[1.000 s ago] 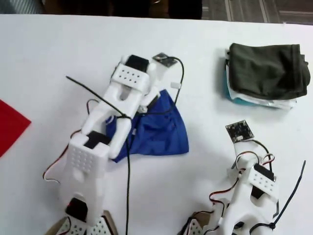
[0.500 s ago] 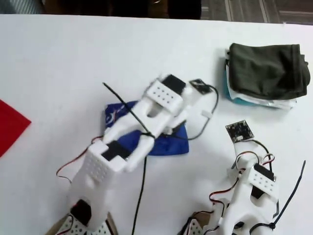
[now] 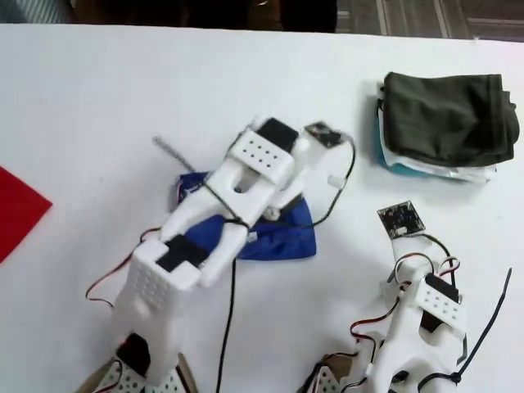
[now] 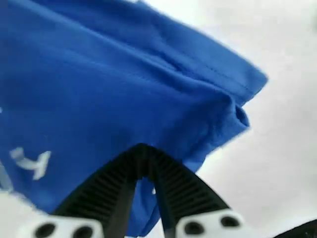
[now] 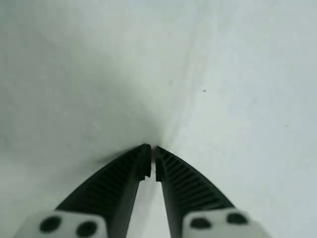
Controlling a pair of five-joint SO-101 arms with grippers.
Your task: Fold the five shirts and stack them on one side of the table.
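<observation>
A stack of folded shirts [image 3: 446, 123] is seen at 2 o'clock from the blue shirt [image 3: 282, 236], and a red piece [image 3: 16, 209] at 9 o'clock. The shirt is laid near the middle of the table [image 3: 90, 82], half covered by the left arm [image 3: 213, 221], with its long axis from 9 to 3 o'clock. The left gripper [image 4: 143, 148] is clenched over the blue cloth, and the right gripper [image 5: 150, 151] is clenched on nothing.

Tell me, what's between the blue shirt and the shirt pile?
Bare white table, crossed by a thin black cable, in the high view.
</observation>
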